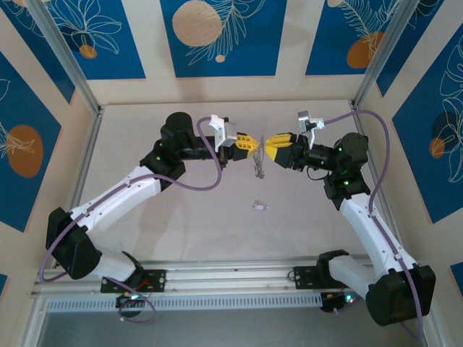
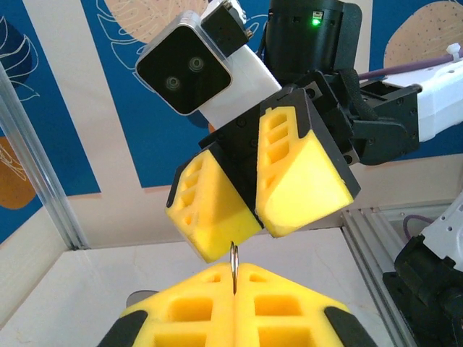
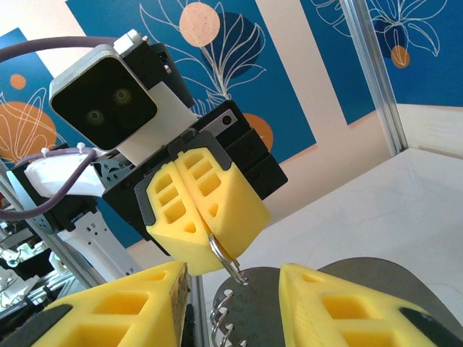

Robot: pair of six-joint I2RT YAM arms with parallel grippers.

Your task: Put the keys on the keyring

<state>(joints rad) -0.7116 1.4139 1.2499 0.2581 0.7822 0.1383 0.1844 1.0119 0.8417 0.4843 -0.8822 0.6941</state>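
My left gripper (image 1: 249, 142) is shut on the keyring (image 2: 233, 262), a thin metal ring that stands edge-on out of its yellow fingertips. In the right wrist view the keyring (image 3: 226, 254) hangs from the left gripper (image 3: 206, 242), and a flat dark-grey piece (image 3: 289, 311) with a wavy wire edge dangles from it. My right gripper (image 3: 230, 278) faces the left one, open, with its fingers (image 3: 329, 303) short of that grey piece. From above, the ring and its hanging pieces (image 1: 258, 166) show between the two grippers. One lilac key (image 1: 260, 206) lies on the table below them.
The pale table (image 1: 181, 217) is walled in by blue patterned panels and aluminium posts (image 1: 69, 69). Both arms meet tip to tip above the table's middle, with purple cables (image 1: 202, 184) looping off them. An aluminium rail (image 1: 231, 278) runs along the near edge.
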